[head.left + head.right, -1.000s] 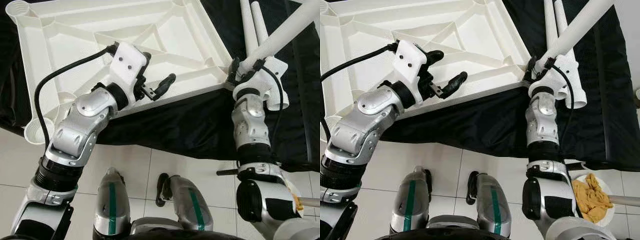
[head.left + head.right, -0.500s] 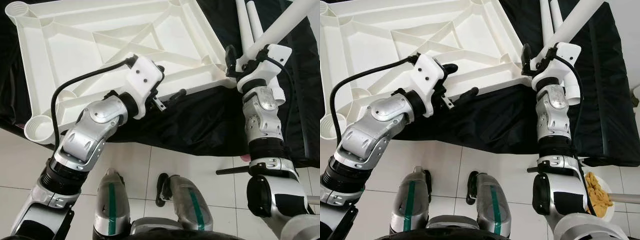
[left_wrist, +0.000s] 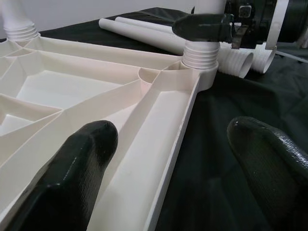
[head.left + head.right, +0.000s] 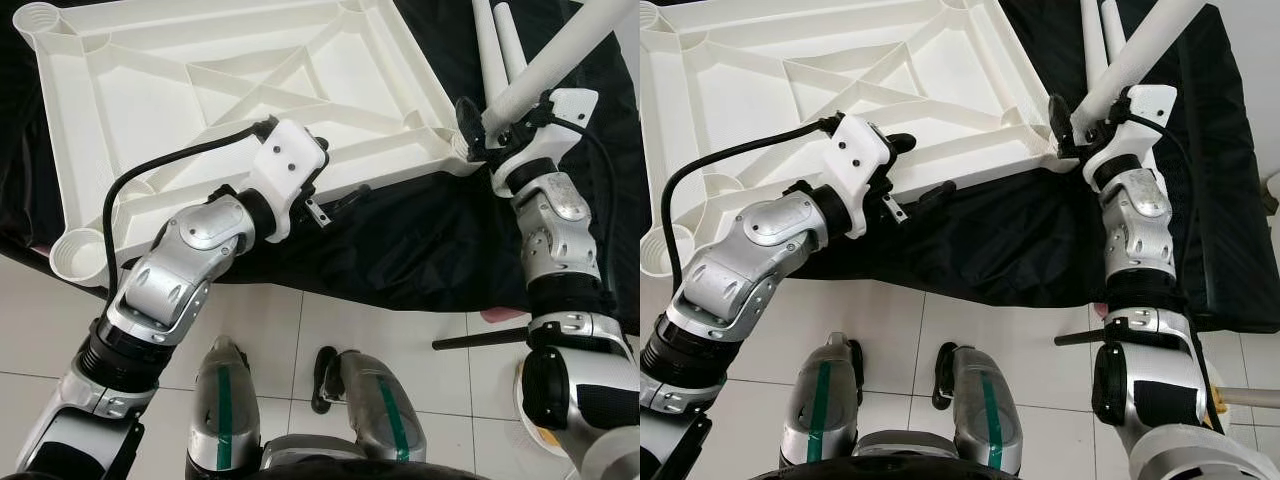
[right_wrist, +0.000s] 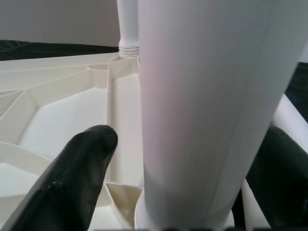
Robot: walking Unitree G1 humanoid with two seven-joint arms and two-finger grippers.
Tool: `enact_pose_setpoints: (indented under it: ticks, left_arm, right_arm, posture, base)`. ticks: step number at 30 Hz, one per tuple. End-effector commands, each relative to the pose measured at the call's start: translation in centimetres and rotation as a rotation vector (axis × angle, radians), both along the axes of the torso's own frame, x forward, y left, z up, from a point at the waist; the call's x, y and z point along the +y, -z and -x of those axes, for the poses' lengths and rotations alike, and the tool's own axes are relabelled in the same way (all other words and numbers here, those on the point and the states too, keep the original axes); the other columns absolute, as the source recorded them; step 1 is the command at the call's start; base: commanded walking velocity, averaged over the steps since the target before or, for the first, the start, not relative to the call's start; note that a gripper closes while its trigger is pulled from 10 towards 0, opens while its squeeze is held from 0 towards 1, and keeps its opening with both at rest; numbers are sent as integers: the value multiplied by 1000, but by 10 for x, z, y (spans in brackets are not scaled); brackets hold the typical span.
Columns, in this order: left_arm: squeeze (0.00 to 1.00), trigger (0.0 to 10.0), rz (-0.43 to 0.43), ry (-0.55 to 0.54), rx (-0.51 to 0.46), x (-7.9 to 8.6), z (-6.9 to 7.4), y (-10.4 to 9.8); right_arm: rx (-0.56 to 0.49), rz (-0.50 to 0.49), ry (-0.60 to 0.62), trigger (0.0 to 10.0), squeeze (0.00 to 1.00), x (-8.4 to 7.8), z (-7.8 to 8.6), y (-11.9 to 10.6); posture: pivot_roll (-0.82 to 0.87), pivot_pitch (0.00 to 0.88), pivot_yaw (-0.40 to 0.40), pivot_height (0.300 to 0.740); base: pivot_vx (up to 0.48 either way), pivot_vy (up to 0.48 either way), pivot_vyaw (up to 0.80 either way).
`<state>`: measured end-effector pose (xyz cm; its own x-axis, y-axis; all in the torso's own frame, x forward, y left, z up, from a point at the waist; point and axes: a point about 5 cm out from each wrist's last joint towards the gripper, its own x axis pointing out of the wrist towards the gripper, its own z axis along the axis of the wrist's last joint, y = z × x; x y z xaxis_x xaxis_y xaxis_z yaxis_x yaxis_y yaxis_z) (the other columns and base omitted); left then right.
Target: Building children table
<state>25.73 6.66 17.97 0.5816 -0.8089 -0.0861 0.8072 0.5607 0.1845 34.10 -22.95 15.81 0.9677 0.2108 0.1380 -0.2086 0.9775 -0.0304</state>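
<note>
Head views: a black cloth (image 4: 400,250) lies on a table above pale floor tiles (image 4: 300,340) and carries the upturned white tabletop (image 4: 200,90) (ribbed underside up). The left tool (image 4: 335,195), spread, straddles its near rim.

Left wrist view: one finger (image 3: 72,178) sits over the rim, the other over cloth.

Right wrist view: the right tool (image 4: 490,125) is open around the table leg (image 5: 202,106), standing in the corner socket.

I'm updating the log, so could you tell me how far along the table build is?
Done: one leg stands in a far corner of the upturned tabletop.
In hand: the right gripper is open around a second leg in the near corner socket, and the left gripper straddles the tabletop's edge.
Left: two legs on the black cloth.
</note>
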Motion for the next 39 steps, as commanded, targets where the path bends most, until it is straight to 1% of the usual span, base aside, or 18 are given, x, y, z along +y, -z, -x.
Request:
enact_pose_setpoints:
  ticks: [1, 2, 5, 11, 15, 21, 22, 24, 25, 27, 28, 32, 33, 34, 36, 38, 39]
  left_arm:
    - [0, 10000, -18, 78, 4, -5, 4, -1]
    - [0, 10000, -17, 74, 3, -4, 3, -1]
    - [0, 10000, -14, 72, 2, -3, 3, -2]
    - [0, 10000, -13, 72, 1, -2, 3, -3]
    - [0, 10000, -14, 73, 1, -1, 4, -4]
    - [0, 10000, -13, 77, 2, -2, 4, -4]
    - [0, 10000, -13, 78, 2, -2, 4, -4]
    - [0, 10000, -13, 78, 2, -2, 4, -4]
    - [0, 10000, -12, 78, 2, -2, 5, -4]
    - [0, 10000, -12, 77, 2, -2, 5, -4]
    - [0, 10000, -11, 77, 3, -2, 5, -4]
    - [0, 10000, -10, 76, 3, -2, 5, -4]
    - [0, 10000, -10, 75, 4, -2, 5, -4]
    - [0, 10000, -10, 75, 4, -2, 5, -4]
    - [0, 10000, -9, 74, 3, -2, 5, -5]
    - [0, 10000, -9, 74, 3, -2, 5, -5]
    - [0, 10000, -8, 73, 3, -1, 5, -5]
  right_arm:
    - [5, 5, 5, 10000, 0, -6, 1, 1]
    - [15, 10, -12, 10000, 0, -11, 1, 2]
    - [24, 33, -38, 10000, 0, -16, 2, 3]
    - [39, 47, -91, 10000, 0, -18, 3, 6]
    - [37, 66, -141, 10000, 0, -20, 2, 4]
    - [39, 80, -169, 10000, 0, -20, 0, 3]
    - [38, 82, -175, 6980, 0, -20, -1, 3]
    - [38, 82, -179, 6980, 0, -21, -2, 2]
    - [38, 81, -182, 7333, 0, -21, -3, 2]
    - [37, 81, -185, 7333, 0, -21, -3, 2]
    - [39, 82, -187, 4941, 0, -21, -3, 2]
    - [41, 83, -188, 4941, 0, -21, -3, 3]
    - [42, 85, -189, 4314, 0, -22, -4, 3]
    - [42, 85, -189, 4314, 0, -22, -4, 3]
    - [52, 91, -187, 353, 0, -23, -4, 4]
    - [52, 91, -187, 353, 0, -23, -4, 4]
    - [57, 88, -184, 0, 0, -24, -5, 5]
  posture:
    - [140, 89, -93, 740]
    - [140, 87, -91, 740]
    - [141, 86, -90, 740]
    - [143, 87, -84, 740]
    - [144, 89, -80, 740]
    - [145, 90, -78, 740]
    - [146, 91, -78, 740]
    - [146, 91, -78, 740]
    - [147, 92, -79, 740]
    - [147, 92, -79, 740]
    - [148, 93, -79, 740]
    - [148, 93, -79, 740]
    - [148, 93, -80, 740]
    - [148, 93, -80, 740]
    - [148, 96, -80, 740]
    - [148, 96, -80, 740]
    - [148, 97, -80, 740]
  base:
    - [0, 0, 0]
    - [0, 0, 0]
    - [0, 0, 0]
    - [0, 0, 0]
    - [0, 0, 0]
    - [0, 0, 0]
    - [0, 0, 0]
    - [0, 0, 0]
    - [0, 0, 0]
    - [0, 0, 0]
    - [0, 0, 0]
    - [0, 0, 0]
    - [0, 0, 0]
    - [0, 0, 0]
    - [0, 0, 0]
    - [0, 0, 0]
    - [0, 0, 0]
